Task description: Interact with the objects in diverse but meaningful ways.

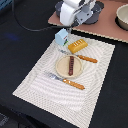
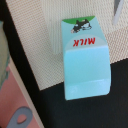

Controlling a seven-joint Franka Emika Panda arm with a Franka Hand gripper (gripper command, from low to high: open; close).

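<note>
A pale blue milk carton (image 1: 62,36) (image 2: 85,55) stands at the placemat's far edge, partly on the black cloth. My gripper (image 1: 69,25) hangs just above and beside it, apart from it, and looks open with nothing held. In the wrist view only one grey finger (image 2: 118,10) shows at the frame's border. A golden scored bread loaf (image 1: 77,46) lies next to the carton. A red-brown sausage (image 1: 71,65) rests on a round beige plate (image 1: 62,69). A grey saucepan (image 1: 93,12) sits behind the arm on the pink board.
An orange-handled knife (image 1: 80,57) and fork (image 1: 67,81) lie on the striped placemat (image 1: 45,95) on either side of the plate. A cream bowl (image 1: 122,17) stands on the pink board (image 1: 107,27) at the exterior view's right. Black cloth surrounds the mat.
</note>
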